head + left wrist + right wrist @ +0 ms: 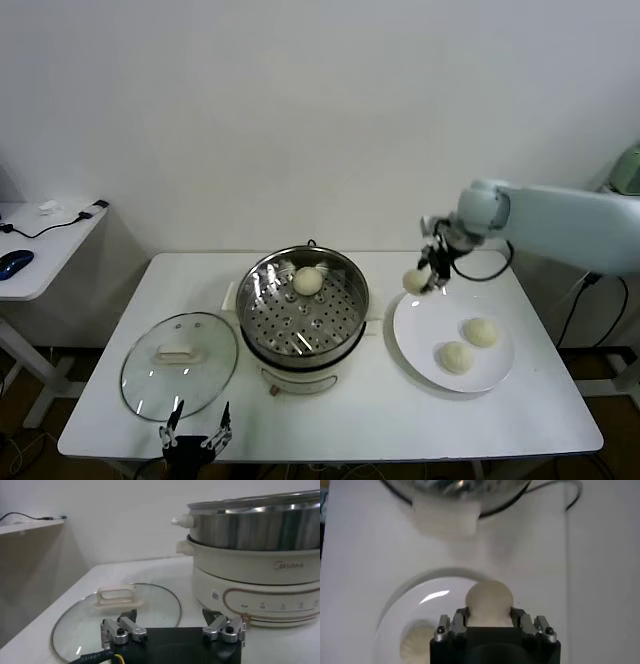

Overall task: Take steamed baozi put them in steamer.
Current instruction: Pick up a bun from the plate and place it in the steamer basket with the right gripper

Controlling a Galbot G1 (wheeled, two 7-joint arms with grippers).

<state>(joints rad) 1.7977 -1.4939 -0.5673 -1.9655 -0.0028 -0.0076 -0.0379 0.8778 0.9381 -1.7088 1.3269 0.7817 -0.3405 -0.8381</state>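
We see a white worktop (330, 420) carrying everything. The steamer (305, 305) sits at its middle, steel pot on a cream base (250, 590), perforated tray exposed. One baozi in the steamer (308, 281) rests on the tray toward the far side. The glass lid (180, 363) lies flat on the worktop just left of the steamer, handle up, not touching it as far as we can tell. The white plate (420, 340) sits to the right of the steamer; two baozi on the plate (481, 332) lie near each other on its right half.

Our right gripper (430, 275) is raised over the far left edge of the plate, between plate and steamer, jaws clenched on a held baozi (489, 600); the bun is clear of the plate. Our left gripper (195, 437) is parked low at the near edge of the worktop, beside the lid, jaws spread apart and holding nothing.
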